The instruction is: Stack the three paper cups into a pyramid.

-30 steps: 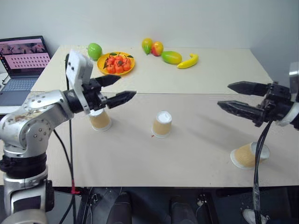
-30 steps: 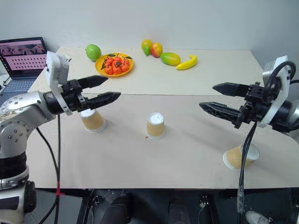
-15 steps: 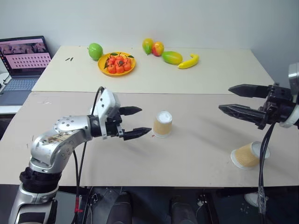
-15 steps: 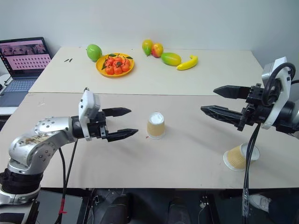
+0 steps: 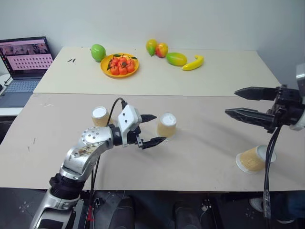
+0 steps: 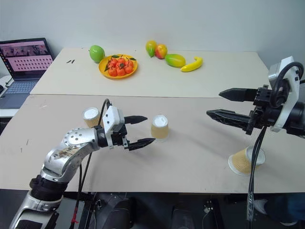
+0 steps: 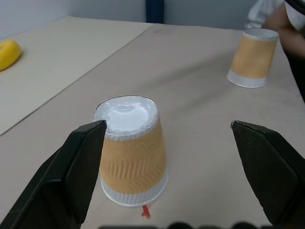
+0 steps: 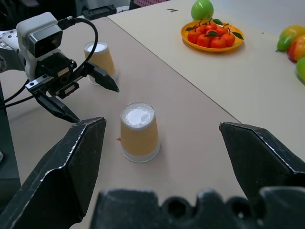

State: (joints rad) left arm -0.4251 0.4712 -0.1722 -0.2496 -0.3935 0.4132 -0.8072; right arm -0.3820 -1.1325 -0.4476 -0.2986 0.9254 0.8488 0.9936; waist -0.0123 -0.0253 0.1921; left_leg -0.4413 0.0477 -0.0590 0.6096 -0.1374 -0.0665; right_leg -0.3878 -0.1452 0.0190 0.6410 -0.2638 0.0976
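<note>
Your left gripper [image 5: 154, 129] is low over the near table [image 5: 200, 162], jaws spread wide and holding nothing. It's pointing at the middle cup [image 5: 166, 125], which sits upside down on its rim. In the left wrist view that cup [image 7: 131, 150] stands in the gap ahead of the two fingers [image 7: 71, 167], closer to one of them, but they aren't touching it as far as you can see.

A second cup [image 5: 99, 116] is also upside down, just behind your left arm, well apart from the middle one. The third cup [image 5: 254, 158] is over on your right, near the front edge of the table, standing upside down like the others. So all three cups are apart; nothing is stacked yet.

Your right gripper [image 5: 248, 102] hangs in the air above the right side of the table, jaws also fully apart and empty, aimed toward the middle.

On the far table [image 5: 224, 71] there's a yellow plate [image 5: 119, 66] of small orange fruit, a green apple [image 5: 98, 52], a mango [image 5: 176, 58], a banana [image 5: 193, 63] and a couple more fruit [image 5: 156, 48]. A laptop [image 5: 21, 67] sits open off to the left.
</note>
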